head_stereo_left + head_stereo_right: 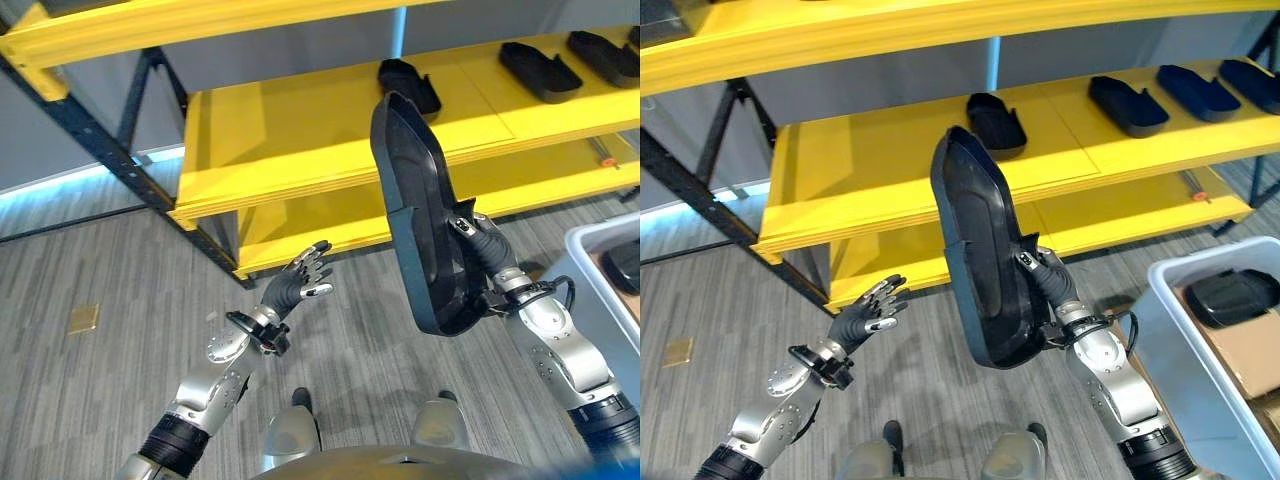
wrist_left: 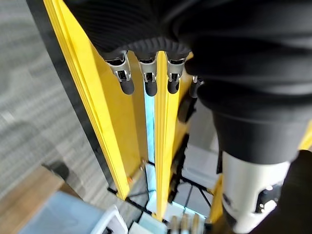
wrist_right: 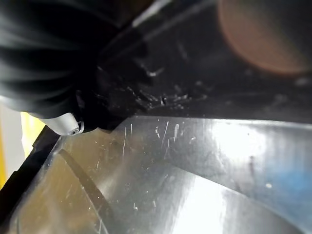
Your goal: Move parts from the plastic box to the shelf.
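We have our right hand (image 1: 1048,285) curled around the middle of the right side of a long black part (image 1: 980,265), fingers clamped on its edge from behind, and in the right wrist view the part's scratched inner surface (image 3: 185,180) lies right against the hand. The part stands nearly upright in the air, its long axis running from about 6 o'clock at its lower end up to about 11 o'clock at its rounded tip, with the hollow side facing us. It hangs in front of the yellow shelf (image 1: 870,170), short of the shelf's front edge and not yet over the board. Straight ahead at 12 o'clock another black part (image 1: 997,122) already lies flat on that shelf, and three more (image 1: 1127,103) rest farther along toward 2 o'clock. The bare stretch of shelf lies toward 10 and 11 o'clock from the held tip, so we judge that the move ahead is to carry the part forward and tip its long axis down flat onto that open board, clear of the part at 12 o'clock. Our left hand (image 1: 865,315) floats at 9 o'clock from the grasp, fingers apart and relaxed, holding nothing, well apart from the part. The plastic box (image 1: 1185,345) sits at 4 o'clock with one black part (image 1: 1232,296) inside.
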Controlling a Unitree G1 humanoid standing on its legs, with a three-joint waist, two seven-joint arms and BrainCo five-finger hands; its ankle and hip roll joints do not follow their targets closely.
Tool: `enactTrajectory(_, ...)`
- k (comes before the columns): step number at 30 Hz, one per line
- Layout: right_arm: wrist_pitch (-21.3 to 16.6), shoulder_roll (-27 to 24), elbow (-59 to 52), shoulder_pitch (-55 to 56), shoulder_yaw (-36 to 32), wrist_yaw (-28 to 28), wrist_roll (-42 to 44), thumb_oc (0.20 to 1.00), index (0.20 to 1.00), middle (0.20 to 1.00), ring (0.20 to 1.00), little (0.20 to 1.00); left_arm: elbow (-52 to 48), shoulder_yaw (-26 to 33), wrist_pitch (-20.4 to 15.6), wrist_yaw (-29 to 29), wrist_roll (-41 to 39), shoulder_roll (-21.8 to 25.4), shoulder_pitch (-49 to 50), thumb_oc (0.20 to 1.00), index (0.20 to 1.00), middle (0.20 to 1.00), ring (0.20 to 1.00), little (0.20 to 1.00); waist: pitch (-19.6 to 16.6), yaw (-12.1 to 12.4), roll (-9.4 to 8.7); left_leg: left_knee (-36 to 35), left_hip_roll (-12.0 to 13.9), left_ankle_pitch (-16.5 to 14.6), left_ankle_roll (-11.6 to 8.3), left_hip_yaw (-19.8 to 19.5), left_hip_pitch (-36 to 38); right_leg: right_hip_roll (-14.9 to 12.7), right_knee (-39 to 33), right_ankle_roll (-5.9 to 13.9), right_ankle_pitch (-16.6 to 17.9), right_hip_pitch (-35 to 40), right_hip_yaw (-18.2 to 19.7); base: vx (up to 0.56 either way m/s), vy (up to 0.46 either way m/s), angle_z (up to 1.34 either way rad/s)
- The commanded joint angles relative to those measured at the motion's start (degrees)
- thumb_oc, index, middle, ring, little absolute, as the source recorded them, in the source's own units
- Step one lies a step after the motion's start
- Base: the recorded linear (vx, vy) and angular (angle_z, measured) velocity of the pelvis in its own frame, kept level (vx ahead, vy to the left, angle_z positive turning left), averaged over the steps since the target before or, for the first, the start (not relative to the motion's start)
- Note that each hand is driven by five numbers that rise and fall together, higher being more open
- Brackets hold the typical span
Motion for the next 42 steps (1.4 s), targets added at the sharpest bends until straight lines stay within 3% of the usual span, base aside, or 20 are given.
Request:
enactTrajectory(1, -2.5, -2.0, -4.5, -4.1, -1.2, -1.1, -0.1, 0.2, 0.2, 0.2, 0.2, 0.2, -7.3, 3.8, -4.3, -0.8, -1.7, -3.2, 2.3, 1.0, 1.0, 1.0, 1.0, 1.0, -2.9, -2.0, 1.65, -5.3, 4.5, 2.6, 0.26, 1.8, 4.7, 9.5, -2.4, 0.5, -1.8, -0.9, -3.1, 0.0, 0.204, 0.17)
enactTrajectory(3, -1.4, -1.2, -3.4, -5.5, -0.7, -1.4, 0.3, 0.2, 0.2, 0.2, 0.2, 0.2, -7.9, 4.5, -3.7, -0.7, -1.2, -2.8, 2.5, 1.0, 1.0, 1.0, 1.0, 1.0, -3.1, -0.9, 0.75, -4.9, 3.8, 1.6, 0.63, 2.4, 4.6, 8.0, -5.5, 2.19, 0.7, -0.2, -3.6, -0.03, 0.242, 0.17)
enactTrajectory(5, 1.6, 0.1, -1.3, -7.8, -0.3, -1.9, 1.0, 0.2, 0.2, 0.2, 0.2, 0.2, -7.3, 4.8, -4.0, -0.9, -0.9, -2.9, 1.9, 1.0, 1.0, 1.0, 1.0, 1.0, -3.3, 0.8, -1.26, -3.3, 2.5, -0.4, 1.61, 3.8, 4.0, 5.0, -9.9, 4.56, 4.7, 1.0, -5.0, -0.09, 0.299, 0.14)
enactTrajectory(9, 1.8, 0.9, 1.9, -9.3, -0.5, -3.0, 0.3, 0.2, 0.2, 0.2, 0.2, 0.2, -6.7, 4.0, -3.6, -2.8, 0.1, -3.1, 1.1, 1.0, 1.0, 1.0, 1.0, 1.0, -3.2, 2.3, -2.83, -0.8, 1.5, -2.5, 2.56, 5.0, 3.3, 2.3, -12.6, 5.61, 9.5, 1.6, -7.5, -0.08, 0.147, 0.0)
enactTrajectory(10, 2.2, 1.7, 3.1, -10.3, -0.4, -3.1, 0.7, 0.2, 0.2, 0.2, 0.2, 0.2, -6.3, 3.4, -3.4, -3.0, 0.8, -3.4, 1.0, 1.0, 1.0, 1.0, 1.0, 1.0, -2.9, 3.1, -3.43, -0.2, 1.2, -3.2, 3.0, 6.6, 3.7, 1.4, -12.3, 5.89, 11.4, 1.1, -10.4, -0.07, 0.113, -0.08)
enactTrajectory(11, 2.3, 1.9, 3.3, -10.5, -0.4, -3.2, 0.8, 0.2, 0.2, 0.2, 0.2, 0.2, -6.3, 3.4, -3.4, -3.2, 1.0, -3.4, 1.0, 1.0, 1.0, 1.0, 1.0, 1.0, -2.8, 3.3, -3.5, -0.2, 1.2, -3.3, 3.05, 6.9, 3.8, 1.3, -12.2, 5.93, 11.6, 1.0, -10.9, -0.08, 0.137, -0.2)
enactTrajectory(12, 3.0, 2.9, 4.6, -11.9, -0.1, -2.2, 0.6, 0.2, 0.2, 0.2, 0.2, 0.2, -6.2, 3.1, -3.4, -2.1, 2.2, -3.7, 1.5, 1.0, 1.0, 1.0, 1.0, 1.0, -2.1, 4.3, -3.85, -0.1, 1.1, -4.1, 3.14, 9.6, 5.3, 1.2, -10.9, 6.13, 12.8, 0.3, -15.8, 0.0, 0.119, -0.24)
enactTrajectory(13, 3.5, 3.6, 5.8, -13.1, 0.4, -1.2, 0.9, 0.2, 0.2, 0.2, 0.2, 0.2, -6.1, 3.1, -3.5, -0.9, 1.6, -3.9, 1.9, 1.0, 1.0, 1.0, 1.0, 1.0, -1.8, 5.0, -3.53, -0.6, 1.3, -5.3, 2.95, 10.8, 7.0, 2.0, -9.7, 6.86, 12.4, 0.2, -18.1, -0.02, 0.139, -1.04)
enactTrajectory(16, 3.8, 3.6, 7.5, -12.9, 1.1, -2.8, 2.1, 0.2, 0.2, 0.2, 0.2, 0.2, -5.5, 1.3, -2.9, 0.4, 1.1, -4.2, 0.2, 1.0, 1.0, 1.0, 1.0, 1.0, -2.7, 2.5, -3.01, -4.2, -0.8, -2.0, 4.5, 7.1, 6.5, 9.7, -6.8, 3.54, 6.0, -1.9, -9.5, 0.02, 0.032, -0.73)
enactTrajectory(18, 3.4, 3.1, 7.6, -11.4, 0.6, -3.4, 1.8, 0.2, 0.2, 0.2, 0.2, 0.2, -4.5, -0.1, -1.9, 1.5, 1.0, -4.9, -1.8, 1.0, 1.0, 1.0, 1.0, 1.0, -3.6, 1.0, -2.81, -5.8, -1.8, -1.1, 4.51, 3.6, 5.8, 12.3, -8.0, 2.6, 4.5, -1.6, -3.7, 0.05, -0.061, 0.74)
enactTrajectory(20, 1.6, 3.4, 8.6, -11.3, 0.3, -2.0, 0.7, 0.2, 0.2, 0.2, 0.2, 0.2, -3.5, -0.3, -2.6, 0.7, -0.2, -5.3, -2.8, 1.0, 1.0, 1.0, 1.0, 1.0, -3.9, 0.8, -2.66, -7.7, -1.9, 0.3, 4.31, 2.0, 5.8, 14.3, -7.7, 1.61, 3.5, -1.7, -2.7, 0.03, -0.197, 1.51)
enactTrajectory(29, 0.4, 3.1, 8.1, -10.9, 0.9, -1.2, 0.4, 0.2, 0.2, 0.2, 0.2, 0.2, -3.7, 0.3, -2.4, 0.6, 0.0, -7.0, 0.6, 1.0, 1.0, 1.0, 1.0, 1.0, -4.8, 1.6, -1.81, -10.3, 0.5, 3.0, 1.64, 1.8, 6.7, 15.7, -10.9, -1.11, 1.1, 2.8, -5.0, 0.05, -0.098, 0.13)
enactTrajectory(36, -1.3, 3.9, 9.2, -10.3, 0.7, -3.3, 2.5, 0.2, 0.2, 0.2, 0.2, 0.2, -3.8, 0.7, -3.8, -1.1, 1.7, -6.8, 2.4, 1.0, 1.0, 1.0, 1.0, 1.0, -4.8, 1.8, -0.94, -10.8, 1.0, 3.6, 1.23, 1.7, 6.8, 15.6, -11.7, -1.56, 0.8, 3.9, -5.8, 0.01, -0.009, 0.06)
enactTrajectory(42, -2.1, 5.9, 10.6, -8.7, 1.1, -4.7, 4.3, 0.2, 0.2, 0.2, 0.2, 0.2, -4.2, 0.3, -4.4, -1.3, -1.4, -6.9, 2.9, 1.0, 1.0, 1.0, 1.0, 1.0, -5.0, 1.5, -0.23, -10.7, 0.6, 3.2, 1.49, 1.5, 7.3, 15.4, -11.7, -1.6, 0.6, 4.6, -5.5, 0.03, 0.03, -0.02)
